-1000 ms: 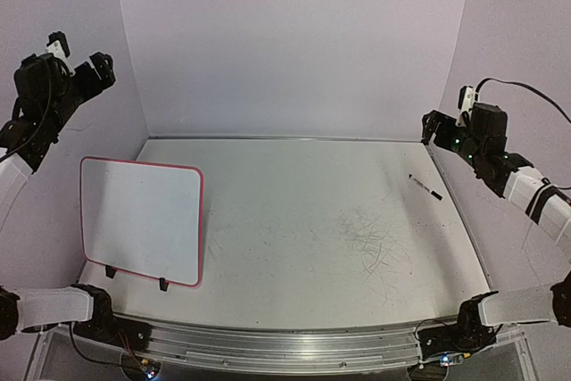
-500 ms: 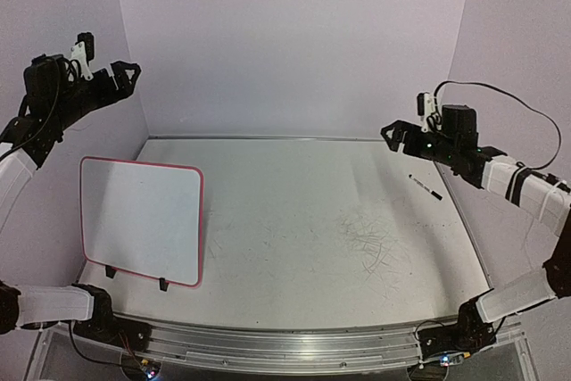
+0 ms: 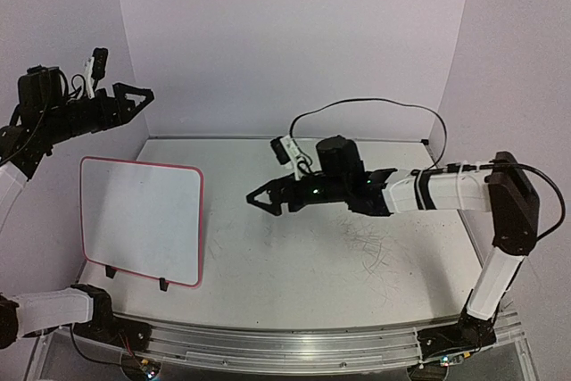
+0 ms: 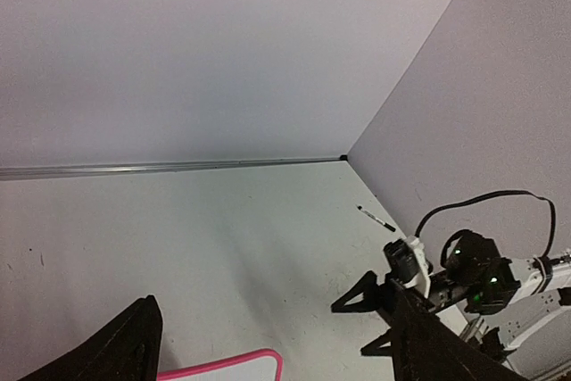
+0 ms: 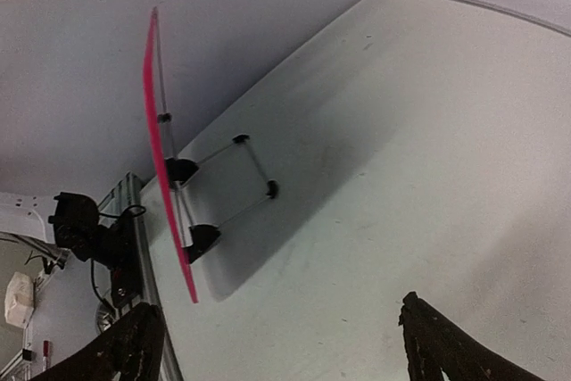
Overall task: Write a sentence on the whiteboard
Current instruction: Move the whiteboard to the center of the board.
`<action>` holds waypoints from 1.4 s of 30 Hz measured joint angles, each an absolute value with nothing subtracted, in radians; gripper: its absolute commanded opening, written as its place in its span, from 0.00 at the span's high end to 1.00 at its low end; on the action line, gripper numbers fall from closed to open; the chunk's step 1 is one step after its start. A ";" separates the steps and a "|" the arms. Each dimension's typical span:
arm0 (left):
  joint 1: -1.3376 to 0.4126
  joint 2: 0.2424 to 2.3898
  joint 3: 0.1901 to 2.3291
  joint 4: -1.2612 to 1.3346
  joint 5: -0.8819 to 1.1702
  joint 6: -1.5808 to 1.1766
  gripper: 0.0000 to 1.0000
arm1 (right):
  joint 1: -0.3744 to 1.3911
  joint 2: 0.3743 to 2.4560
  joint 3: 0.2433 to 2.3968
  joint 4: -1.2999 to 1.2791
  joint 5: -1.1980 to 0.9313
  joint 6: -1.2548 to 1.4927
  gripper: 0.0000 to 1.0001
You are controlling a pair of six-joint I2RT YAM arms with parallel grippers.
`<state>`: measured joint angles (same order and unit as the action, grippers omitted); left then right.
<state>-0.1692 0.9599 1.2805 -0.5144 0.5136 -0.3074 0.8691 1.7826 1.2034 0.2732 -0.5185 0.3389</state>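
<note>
The whiteboard (image 3: 138, 220) stands on its two black clip feet at the near left corner of the bench (image 3: 294, 283), leaning back, its face plain white inside the pink-red frame. The right gripper (image 3: 259, 204) hovers over the bench's middle, well apart from the board, fingers spread and pinching nothing. The left gripper (image 3: 143, 100) hangs high above the far left corner, also spread wide. A black marker (image 4: 376, 218) lies near the far right corner.

The whiteboard (image 3: 138, 220) looks smooth and faintly glossy, the table (image 3: 294, 283) matt and scuffed.
</note>
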 measured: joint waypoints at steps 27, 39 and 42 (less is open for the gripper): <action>-0.171 0.727 1.066 -0.934 0.577 -0.421 0.21 | 1.106 2.279 1.624 0.557 -0.490 0.552 0.64; -0.171 0.713 1.036 -0.947 0.599 -0.417 0.21 | 1.118 2.317 1.634 0.580 -0.434 0.460 0.98; -0.171 0.715 1.025 -0.949 0.601 -0.416 0.21 | 1.125 2.317 1.634 0.603 -0.443 0.448 1.00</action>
